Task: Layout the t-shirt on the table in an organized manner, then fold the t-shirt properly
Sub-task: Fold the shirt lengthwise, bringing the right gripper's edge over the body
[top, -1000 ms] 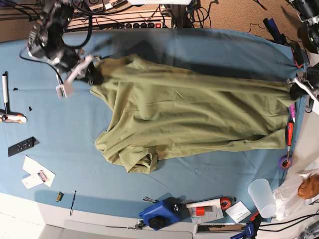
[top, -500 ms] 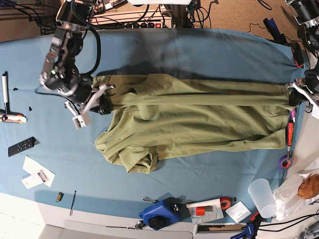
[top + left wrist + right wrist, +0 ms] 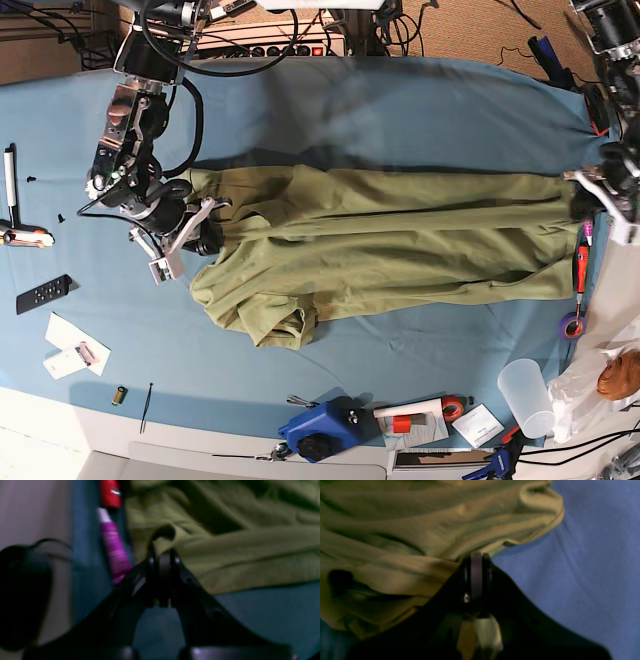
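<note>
The olive-green t-shirt (image 3: pixel 390 240) lies stretched lengthwise across the middle of the table (image 3: pixel 420 110), which is covered by a blue cloth. Long creases run along the shirt from one end to the other. Its lower corner near the right arm's end is bunched into a rumpled fold (image 3: pixel 275 322).

The right claw (image 3: pixel 205 238) is clamped together on the shirt's edge at that end; the right wrist view shows a hem of the fabric pinched between the closed fingers, with folds piled to one side and bare blue cloth on the other. The left claw (image 3: pixel 590 195) is at the opposite end, by the table's edge. In the left wrist view its fingers are pressed together on a pinch of green fabric, though that picture is blurred.

Just beside the left claw lie a purple marker (image 3: pixel 113 546) and a red-handled tool (image 3: pixel 581 268). Along the near edge of the table sit a blue tool (image 3: pixel 320 428), a clear plastic cup (image 3: pixel 527 396), a black remote (image 3: pixel 43 293) and some paper cards (image 3: pixel 72 345).
</note>
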Robot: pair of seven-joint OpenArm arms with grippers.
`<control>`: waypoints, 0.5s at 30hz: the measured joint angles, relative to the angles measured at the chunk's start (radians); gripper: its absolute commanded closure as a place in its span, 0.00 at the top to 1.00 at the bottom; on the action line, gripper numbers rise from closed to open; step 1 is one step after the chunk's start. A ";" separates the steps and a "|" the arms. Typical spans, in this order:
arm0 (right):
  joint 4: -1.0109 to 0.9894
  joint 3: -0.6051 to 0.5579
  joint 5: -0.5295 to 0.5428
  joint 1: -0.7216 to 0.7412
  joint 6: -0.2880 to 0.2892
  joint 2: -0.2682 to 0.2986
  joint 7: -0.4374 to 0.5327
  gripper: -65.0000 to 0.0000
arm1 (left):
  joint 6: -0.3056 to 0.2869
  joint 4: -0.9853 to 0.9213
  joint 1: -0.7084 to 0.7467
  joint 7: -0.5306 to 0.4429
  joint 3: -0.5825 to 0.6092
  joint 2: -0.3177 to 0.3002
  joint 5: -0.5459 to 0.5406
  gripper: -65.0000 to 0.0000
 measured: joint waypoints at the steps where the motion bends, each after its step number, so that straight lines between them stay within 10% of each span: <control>1: -0.011 0.000 -0.005 0.000 0.000 0.000 0.002 0.00 | 0.032 0.000 0.002 -0.035 0.031 0.001 0.032 0.00; 6: -0.026 0.000 -0.005 0.002 0.000 0.000 0.014 0.00 | 0.165 -0.002 -0.022 -0.087 0.093 0.005 0.175 0.00; 12: -0.026 0.000 -0.024 0.002 -0.001 0.000 0.040 0.00 | 0.155 -0.002 -0.051 -0.135 0.092 0.010 0.180 0.00; 15: -0.026 0.000 -0.024 0.002 -0.001 0.000 0.044 0.00 | 0.100 -0.002 -0.051 -0.162 0.093 0.019 0.195 0.26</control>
